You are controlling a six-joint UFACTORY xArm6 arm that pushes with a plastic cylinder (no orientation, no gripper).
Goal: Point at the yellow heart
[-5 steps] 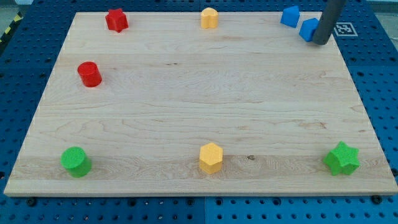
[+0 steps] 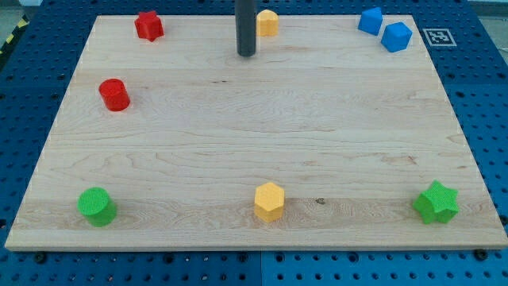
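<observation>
Since the earlier frame my tip [image 2: 247, 53] has swung from the far right corner, by the blue blocks, over to the far middle of the board [image 2: 238, 143]. It's now just left of & slightly nearer than the yellow heart [image 2: 267, 22] — close beside it, can't tell if touching. No gripper on this rig, just a bare rod, nothing held. Yellow heart sits at the far edge, about centre. Blocks haven't shifted: red star [image 2: 148, 25] far left, red cylinder [image 2: 114, 94] on the left side, two blue blocks [image 2: 370, 20] [image 2: 396, 36] far right, touching or nearly so. Near edge — green cylinder [image 2: 97, 206] left, yellow hexagon [image 2: 269, 201] centre, green star [image 2: 436, 202] right.
</observation>
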